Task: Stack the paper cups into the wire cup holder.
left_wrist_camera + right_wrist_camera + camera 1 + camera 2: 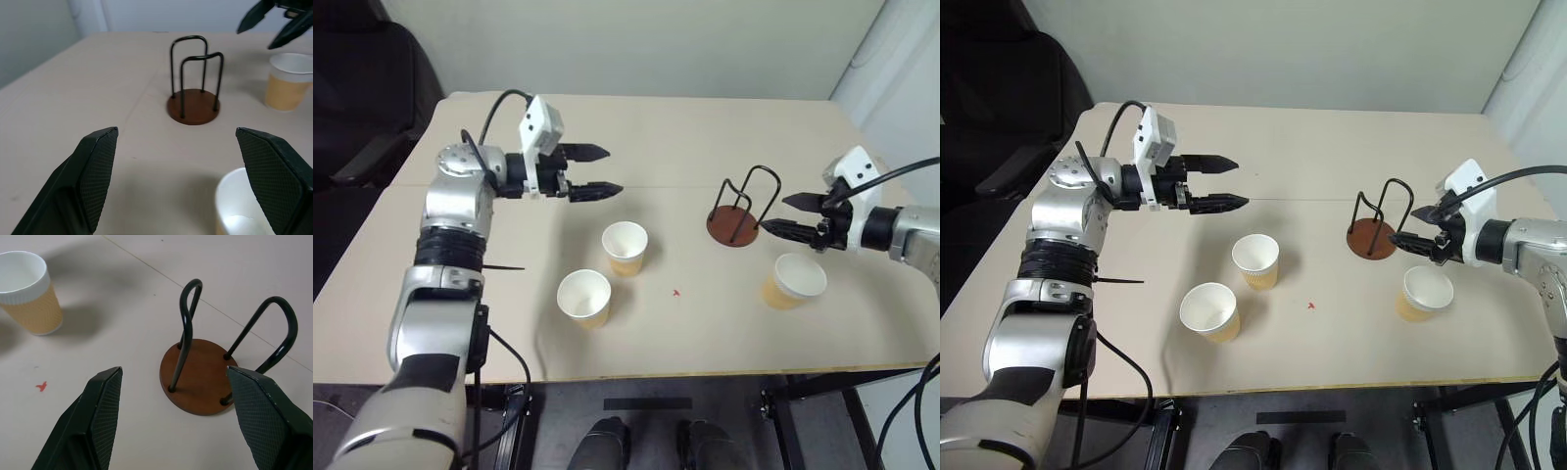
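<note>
Nothing is stacked yet: the wire cup holder (740, 210) stands empty on the table (685, 137), its reddish-brown base bare between the black loops. All three paper cups sit upright on the table, none touching the holder. One cup (793, 280) is just beside the holder, toward the robot and a little to its right; a second cup (626, 248) is well to the holder's left; the third cup (584, 298) lies farther left again and nearer the table's front edge. The left gripper (597, 172) hangs in the air well left of the holder, above and behind the second cup, fingers spread wide and holding nothing. The right gripper (781, 214) hovers just to the right of the holder (close, but apart from the wire), its fingers also parted and empty. By my reading the whole job remains: each cup must be picked up and set into the holder.
</note>
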